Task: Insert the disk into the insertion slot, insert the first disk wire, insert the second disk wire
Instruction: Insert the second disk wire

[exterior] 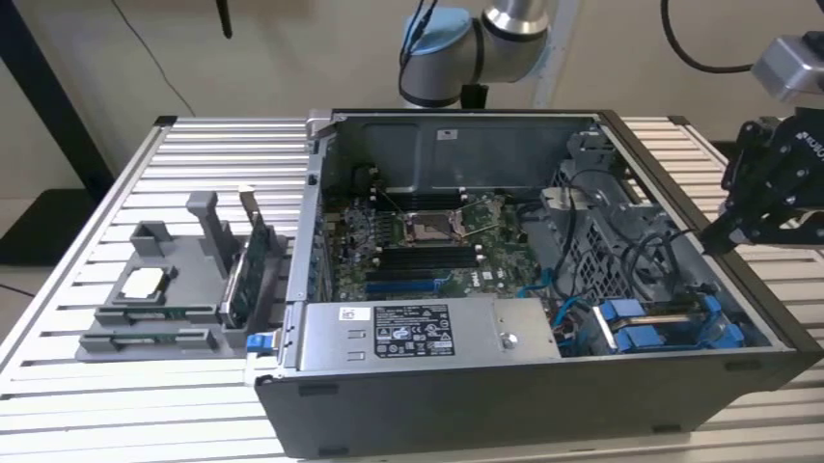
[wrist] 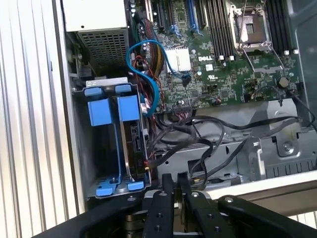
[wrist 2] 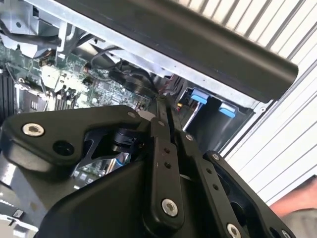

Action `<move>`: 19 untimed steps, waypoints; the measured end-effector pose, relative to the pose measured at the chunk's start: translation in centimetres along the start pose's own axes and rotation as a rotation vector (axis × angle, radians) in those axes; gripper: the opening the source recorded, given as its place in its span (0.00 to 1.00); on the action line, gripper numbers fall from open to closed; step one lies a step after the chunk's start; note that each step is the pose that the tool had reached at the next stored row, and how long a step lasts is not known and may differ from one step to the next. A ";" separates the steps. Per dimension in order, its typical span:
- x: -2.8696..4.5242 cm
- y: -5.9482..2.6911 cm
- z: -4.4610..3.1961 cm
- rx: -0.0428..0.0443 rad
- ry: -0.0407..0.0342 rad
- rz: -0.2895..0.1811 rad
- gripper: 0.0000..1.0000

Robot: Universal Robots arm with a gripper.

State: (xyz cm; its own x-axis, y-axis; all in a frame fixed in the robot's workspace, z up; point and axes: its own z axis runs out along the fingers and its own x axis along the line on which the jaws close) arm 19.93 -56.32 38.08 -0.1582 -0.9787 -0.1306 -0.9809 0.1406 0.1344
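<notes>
gripper (exterior: 712, 243) hangs above the computer case (exterior: 515, 405) wall at the exterior view's right, well apart from the bay; fingers nearly closed in both wrist views, most likely a dark cable between them; disk (wrist: 132, 144) looks already seated on edge in the insertion slot (wrist: 81, 148), blue carrier tabs at its end, so step one reads as done; blue cable (wrist: 143, 54) and a bundle of dark wires (wrist: 198, 148) lie loose just beside the bay; cannot tell whether any plug is mated to the disk; judging by that, both wire insertions are probably left; motherboard (wrist: 223, 74) untouched.
</notes>
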 end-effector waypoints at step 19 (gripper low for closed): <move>1.22 5.93 0.10 0.0032 -0.0140 -0.001 0.16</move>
State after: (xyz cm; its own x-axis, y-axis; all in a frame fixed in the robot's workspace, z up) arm 13.91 -56.66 38.62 -0.1585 -0.9767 -0.1444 -0.9814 0.1399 0.1311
